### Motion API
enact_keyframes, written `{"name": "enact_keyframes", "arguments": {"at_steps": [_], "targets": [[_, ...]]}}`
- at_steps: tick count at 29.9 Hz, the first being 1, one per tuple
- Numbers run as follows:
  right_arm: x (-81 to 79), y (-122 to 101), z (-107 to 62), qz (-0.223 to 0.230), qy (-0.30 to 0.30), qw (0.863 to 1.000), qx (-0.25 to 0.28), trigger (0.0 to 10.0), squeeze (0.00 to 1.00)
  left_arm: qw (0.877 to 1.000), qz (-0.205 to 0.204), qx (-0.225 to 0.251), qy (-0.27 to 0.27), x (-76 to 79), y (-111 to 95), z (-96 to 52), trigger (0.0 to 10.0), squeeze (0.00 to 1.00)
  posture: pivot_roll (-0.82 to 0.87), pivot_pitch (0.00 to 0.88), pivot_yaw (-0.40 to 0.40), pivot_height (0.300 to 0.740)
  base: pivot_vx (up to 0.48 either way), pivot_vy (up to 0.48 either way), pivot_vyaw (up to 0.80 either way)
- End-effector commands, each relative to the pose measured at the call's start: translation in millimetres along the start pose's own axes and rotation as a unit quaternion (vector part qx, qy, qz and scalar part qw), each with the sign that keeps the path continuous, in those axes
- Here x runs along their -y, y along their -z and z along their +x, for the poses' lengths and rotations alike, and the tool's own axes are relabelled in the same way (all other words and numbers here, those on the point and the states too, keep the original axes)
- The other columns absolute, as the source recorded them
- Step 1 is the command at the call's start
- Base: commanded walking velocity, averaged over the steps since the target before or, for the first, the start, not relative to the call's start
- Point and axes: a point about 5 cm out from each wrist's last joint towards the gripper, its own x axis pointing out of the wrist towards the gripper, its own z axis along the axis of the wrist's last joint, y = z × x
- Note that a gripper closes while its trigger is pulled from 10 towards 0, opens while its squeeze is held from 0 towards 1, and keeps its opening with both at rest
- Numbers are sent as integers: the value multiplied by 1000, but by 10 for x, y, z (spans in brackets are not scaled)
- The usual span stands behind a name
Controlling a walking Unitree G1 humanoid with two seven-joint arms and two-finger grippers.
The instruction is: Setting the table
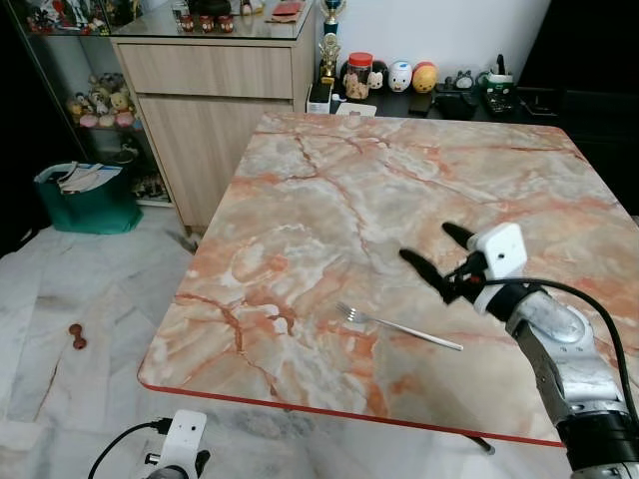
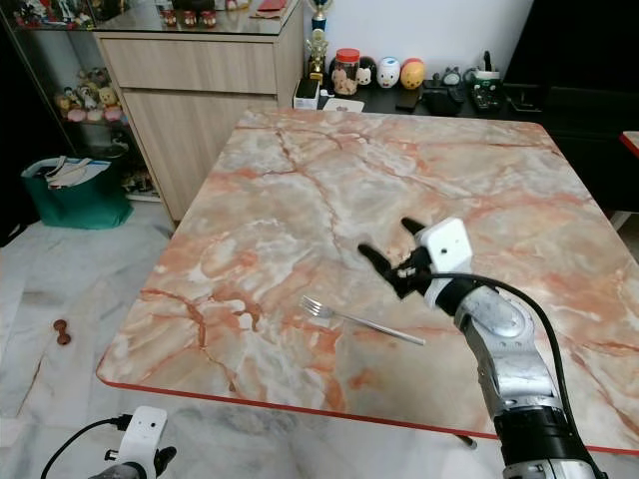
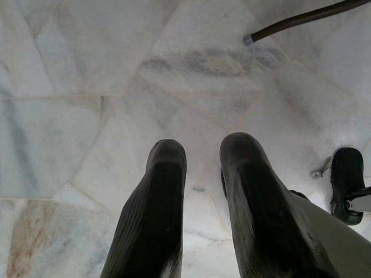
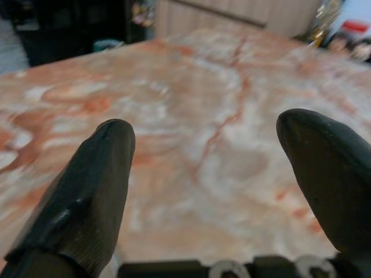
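Right arm: silver, raised from the lower right over the marble surface (image 1: 329, 190), forearm angled up and inward, a black cable looping along it. Right tool (image 1: 436, 252): poised above the surface with nothing between its two black fingers, which are spread wide and point toward the far left; a white camera block sits at the wrist behind them. Fork (image 1: 397, 325): metal, lying flat on the surface near the front edge, tines toward the robot's left, handle toward the right, just below and in front of the right tool and apart from it. Left arm: hangs low beside the front edge of the surface. Left tool (image 3: 200, 174): pointing down at the pale marble floor (image 3: 87, 87), fingers narrowly parted, gripping nothing. Beyond the surface: a wooden cabinet (image 1: 215, 110) at far left.
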Motion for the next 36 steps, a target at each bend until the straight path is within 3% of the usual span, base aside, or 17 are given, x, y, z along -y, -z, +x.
{"name": "enact_keyframes", "arguments": {"at_steps": [1,2,6,9,20,24,25,26,27,36], "targets": [[-21,-5,-33,-4,-33,999,-12,10000,0,1000,-1,-4,2,-3,-1,2,10000,0,45,0,-1,727,0,0,0],[-34,20,-65,-14,-57,998,-26,10000,0,1000,-2,-4,3,-2,0,2,10000,0,45,0,-1,727,0,0,0],[22,67,-85,-5,-58,997,-49,10000,0,1000,-2,-5,4,-1,1,2,10000,0,45,0,-1,727,0,0,0],[-17,170,-123,-2,-109,989,-97,10000,0,1000,-3,-6,6,2,2,2,10000,0,52,0,-2,727,0,0,0],[-117,232,-118,-10,-191,973,-127,10000,0,1000,-6,-5,4,0,3,2,10000,0,52,0,-2,727,0,0,0],[-69,217,-88,-18,-168,978,-121,10000,0,1000,-7,-5,4,0,2,2,10000,0,52,0,-2,727,0,0,0],[26,137,-3,-16,-108,990,-86,10000,0,1000,-6,-5,4,0,2,2,10000,0,52,0,-2,727,0,0,0],[37,87,29,-8,-93,994,-63,10000,0,1000,-6,-5,4,0,3,2,10000,0,60,0,-5,727,0,0,0],[18,43,46,7,-94,995,-41,10000,0,1000,-6,-5,4,0,3,2,10000,0,62,0,-4,727,0,0,0],[-113,81,52,12,-107,994,-35,10000,0,1000,-2,-4,3,-1,-3,3,10000,0,61,0,-4,727,0,0,0]]}}
